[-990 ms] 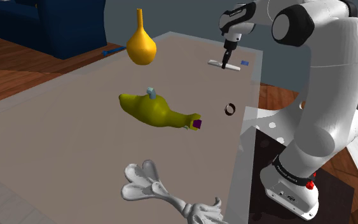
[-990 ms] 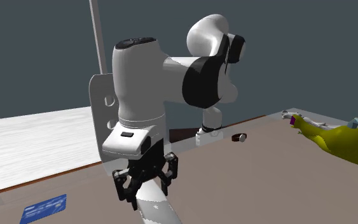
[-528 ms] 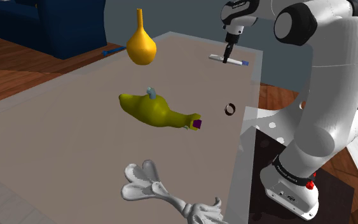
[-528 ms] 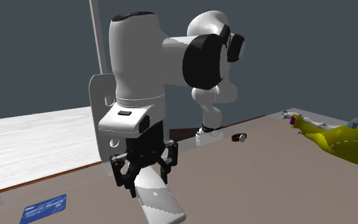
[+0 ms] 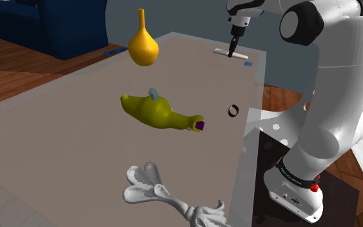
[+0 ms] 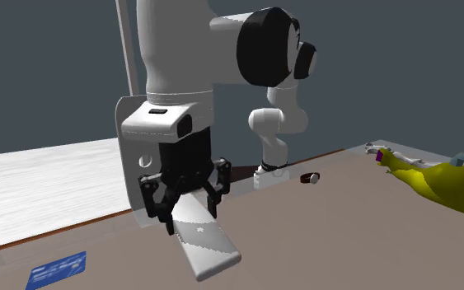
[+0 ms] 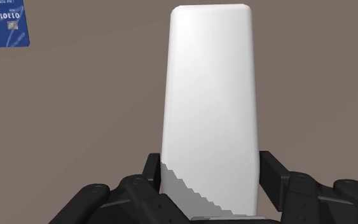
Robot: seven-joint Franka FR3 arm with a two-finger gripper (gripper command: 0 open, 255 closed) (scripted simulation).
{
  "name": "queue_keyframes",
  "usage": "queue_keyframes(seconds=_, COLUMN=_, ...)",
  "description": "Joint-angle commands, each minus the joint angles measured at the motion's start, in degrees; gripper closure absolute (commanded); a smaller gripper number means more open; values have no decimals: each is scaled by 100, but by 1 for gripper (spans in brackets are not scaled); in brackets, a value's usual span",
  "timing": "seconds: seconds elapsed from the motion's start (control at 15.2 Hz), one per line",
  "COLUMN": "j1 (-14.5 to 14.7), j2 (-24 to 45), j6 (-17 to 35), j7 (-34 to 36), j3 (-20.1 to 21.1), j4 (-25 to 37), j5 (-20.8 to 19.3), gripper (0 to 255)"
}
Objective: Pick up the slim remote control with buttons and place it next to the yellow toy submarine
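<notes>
My black gripper (image 6: 187, 198) is shut on the middle of a slim, plain white remote (image 6: 207, 243), which hangs above the brown table (image 5: 57, 148) near its far corner. In the shoulder view the gripper (image 5: 233, 46) holds the remote (image 5: 231, 55) roughly level, clear of the surface. In the wrist view the remote (image 7: 210, 108) runs straight out from between the fingers (image 7: 269, 175); no buttons show on it. The yellow toy submarine (image 5: 157, 113) lies mid-table, well away from the gripper toward the shoulder view's lower left, and shows at the second exterior view's right as the submarine (image 6: 440, 181).
A blue card (image 6: 57, 270) lies on the table to one side of the gripper. A yellow gourd-shaped vase (image 5: 143, 45) stands at the far edge. A small dark ring (image 5: 233, 111) sits near the stand-side edge. A white bone-like figure (image 5: 154, 190) lies at the near edge. A blue sofa (image 5: 44, 22) stands beyond.
The arm has risen, lifting the remote off the table with it. Nothing else has moved.
</notes>
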Motion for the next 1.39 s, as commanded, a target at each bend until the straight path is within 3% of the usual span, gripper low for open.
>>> queue_keyframes(seconds=0.0, j1=-12, j2=-10, j6=-147, j7=10, j3=-6, j4=138, j5=-7, gripper=255)
queue_keyframes(seconds=0.73, j1=-151, j2=113, j6=-1066, j7=51, j3=-16, j4=1186, j5=22, gripper=255)
queue_keyframes(seconds=1.32, j1=-400, j2=481, j6=-2003, j7=86, j3=9, j4=2498, j5=148, gripper=255)
